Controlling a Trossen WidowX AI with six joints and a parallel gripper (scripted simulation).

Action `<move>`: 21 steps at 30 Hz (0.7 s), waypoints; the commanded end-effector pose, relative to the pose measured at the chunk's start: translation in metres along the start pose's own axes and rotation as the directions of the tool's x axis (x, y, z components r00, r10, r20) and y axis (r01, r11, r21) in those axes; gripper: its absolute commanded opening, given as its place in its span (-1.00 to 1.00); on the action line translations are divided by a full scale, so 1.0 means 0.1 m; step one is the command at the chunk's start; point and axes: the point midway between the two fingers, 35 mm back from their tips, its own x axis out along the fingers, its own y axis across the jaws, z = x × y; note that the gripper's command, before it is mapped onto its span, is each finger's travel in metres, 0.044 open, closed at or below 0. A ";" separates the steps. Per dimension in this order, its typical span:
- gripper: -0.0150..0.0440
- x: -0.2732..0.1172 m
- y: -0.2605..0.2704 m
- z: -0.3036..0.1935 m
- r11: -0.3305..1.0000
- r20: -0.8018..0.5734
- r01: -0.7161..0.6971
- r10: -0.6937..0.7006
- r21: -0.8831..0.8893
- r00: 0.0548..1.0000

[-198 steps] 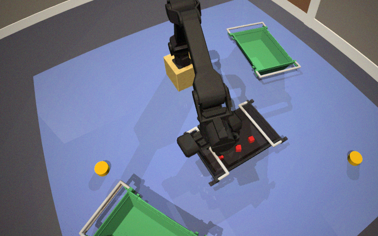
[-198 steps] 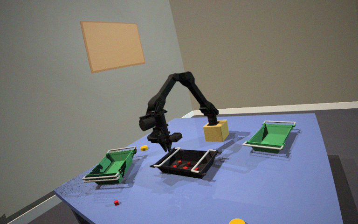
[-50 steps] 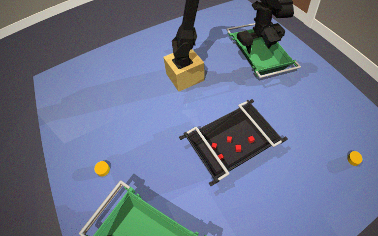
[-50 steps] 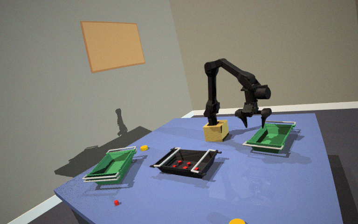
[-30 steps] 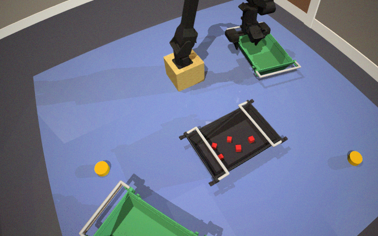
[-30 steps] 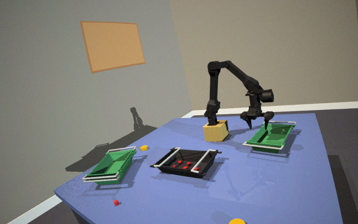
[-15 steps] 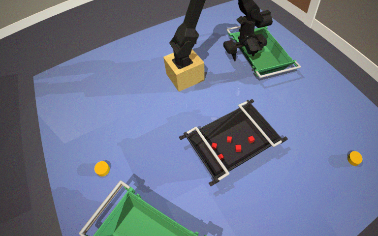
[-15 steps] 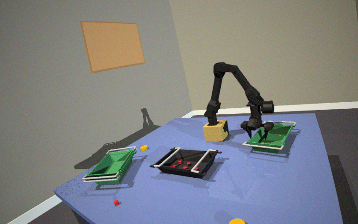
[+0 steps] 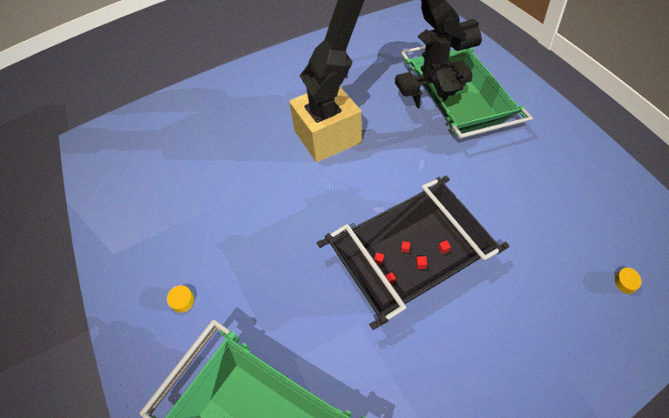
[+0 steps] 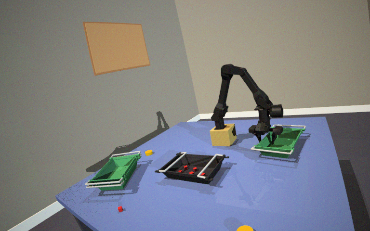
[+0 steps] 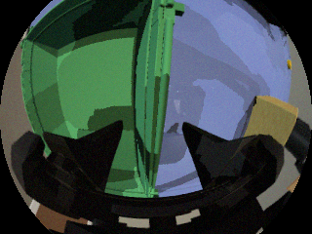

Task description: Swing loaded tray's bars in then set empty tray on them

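Note:
The black loaded tray (image 9: 429, 224) (image 10: 188, 177) holds several red blocks (image 9: 422, 262) (image 10: 194, 169). Its left white bar (image 9: 375, 266) (image 10: 175, 161) and right white bar (image 9: 456, 222) (image 10: 208, 165) both lie in across its top. An empty green tray (image 9: 485, 98) (image 10: 286, 143) (image 11: 97, 73) stands at the back right, its bars out over its ends. My gripper (image 9: 433, 102) (image 10: 266, 142) (image 11: 152, 125) is open over this tray's long wall nearest the base, one finger on the inner side and one outside; contact is not visible. In the top view the inner fingertip is hard to make out.
Another green tray (image 9: 256, 394) (image 10: 117, 171) stands on the opposite side of the black tray, with doubled bars at its near end. Yellow discs (image 9: 180, 299) (image 9: 627, 279) and a loose red block (image 10: 120, 209) lie on the table. The wooden base (image 9: 327, 132) (image 10: 222, 137) (image 11: 273, 117) carries the arm.

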 end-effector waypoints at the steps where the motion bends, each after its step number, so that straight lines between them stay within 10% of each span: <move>1: 0.50 0.01 -0.01 0.00 1.000 -0.002 0.001 -0.001 0.006 1.000; 21: -0.08 0.01 -0.01 0.00 1.000 -0.002 0.001 -0.001 0.006 1.000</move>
